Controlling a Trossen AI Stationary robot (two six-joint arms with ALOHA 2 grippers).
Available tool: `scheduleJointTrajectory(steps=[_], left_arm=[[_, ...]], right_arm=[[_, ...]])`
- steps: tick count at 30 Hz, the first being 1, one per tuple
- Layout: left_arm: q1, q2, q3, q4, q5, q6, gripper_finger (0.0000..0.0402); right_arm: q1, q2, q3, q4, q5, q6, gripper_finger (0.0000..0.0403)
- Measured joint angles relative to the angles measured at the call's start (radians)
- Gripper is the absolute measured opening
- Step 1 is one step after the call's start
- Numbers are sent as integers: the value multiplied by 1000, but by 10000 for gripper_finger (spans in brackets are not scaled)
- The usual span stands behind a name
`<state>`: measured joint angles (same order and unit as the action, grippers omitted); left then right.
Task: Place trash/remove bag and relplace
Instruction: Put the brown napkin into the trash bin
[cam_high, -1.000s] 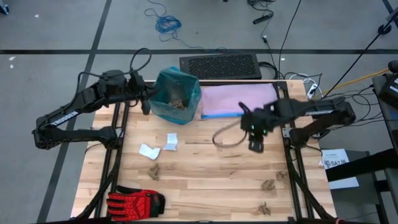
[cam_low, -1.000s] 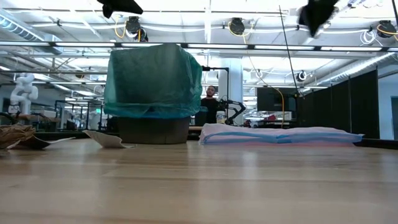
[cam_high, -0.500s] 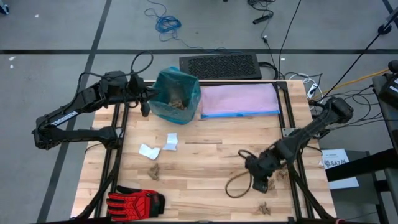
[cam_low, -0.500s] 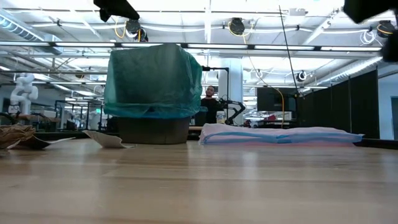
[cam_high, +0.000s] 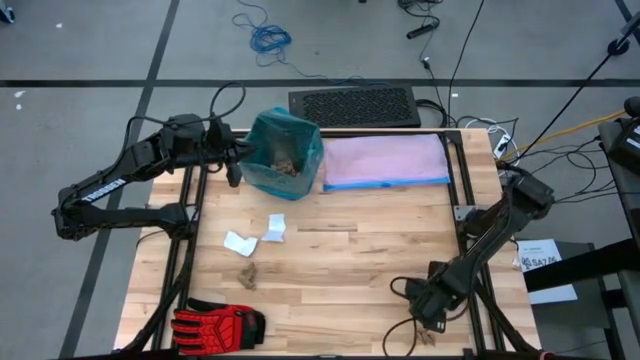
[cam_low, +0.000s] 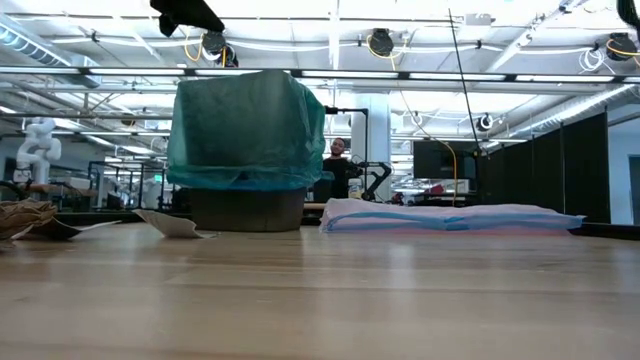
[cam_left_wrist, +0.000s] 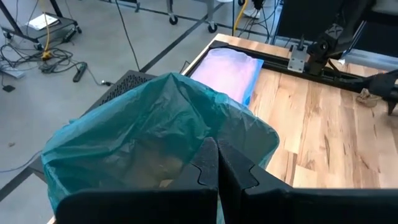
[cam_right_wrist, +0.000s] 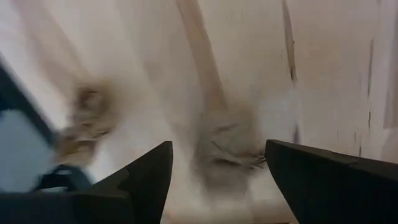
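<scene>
The teal bag (cam_high: 285, 150) lines a dark bin at the table's far left, with trash (cam_high: 285, 162) inside. My left gripper (cam_high: 237, 168) hangs shut just beside the bag's left rim (cam_left_wrist: 155, 137), nothing between its fingers (cam_left_wrist: 208, 165). On the table lie two white paper wads (cam_high: 275, 227) (cam_high: 238, 243) and tan shreds (cam_high: 248, 273) (cam_high: 427, 335). My right gripper (cam_high: 430, 305) is low over the near right part of the table, pointing steeply down and open. A tan shred (cam_right_wrist: 227, 149) lies on the wood between its fingers, and another (cam_right_wrist: 87, 118) lies beside them. My left gripper stands shut close against the bag's left rim; I cannot tell whether it touches the plastic.
A pale lilac bag with a blue rim (cam_high: 385, 162) lies flat at the far right. A red-and-black glove (cam_high: 215, 325) sits at the near left corner. Bare wood (cam_high: 340, 250) fills the middle. Metal frame rails (cam_high: 465, 240) run along the table's sides.
My right gripper has swung from the middle of the table, near the lilac bag, toward the near right corner. It has sunk low over the wood and tipped to point more steeply down. The trash on the table has stayed in place.
</scene>
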<state>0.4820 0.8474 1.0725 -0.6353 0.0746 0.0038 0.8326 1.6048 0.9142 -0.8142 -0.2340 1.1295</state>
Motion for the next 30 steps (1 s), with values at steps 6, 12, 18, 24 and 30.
scheduleJointTrajectory(steps=[6, 12, 18, 24, 30], left_arm=[[0, 0, 0, 0, 0, -12, 0], [0, 0, 0, -1, 0, -23, 0], [0, 0, 0, -1, 0, -23, 0], [0, 0, 0, -4, 0, -22, 0], [0, 0, 0, -15, 0, -16, 0]], right_arm=[[0, 117, 5, -37, -9, -71, 204], [-8, 111, 14, -69, 28, -123, 36], [-79, 12, 17, -60, 140, -124, 2], [-159, -128, 27, -89, 117, -96, 2], [-108, -185, 27, -136, -62, 0, 46]])
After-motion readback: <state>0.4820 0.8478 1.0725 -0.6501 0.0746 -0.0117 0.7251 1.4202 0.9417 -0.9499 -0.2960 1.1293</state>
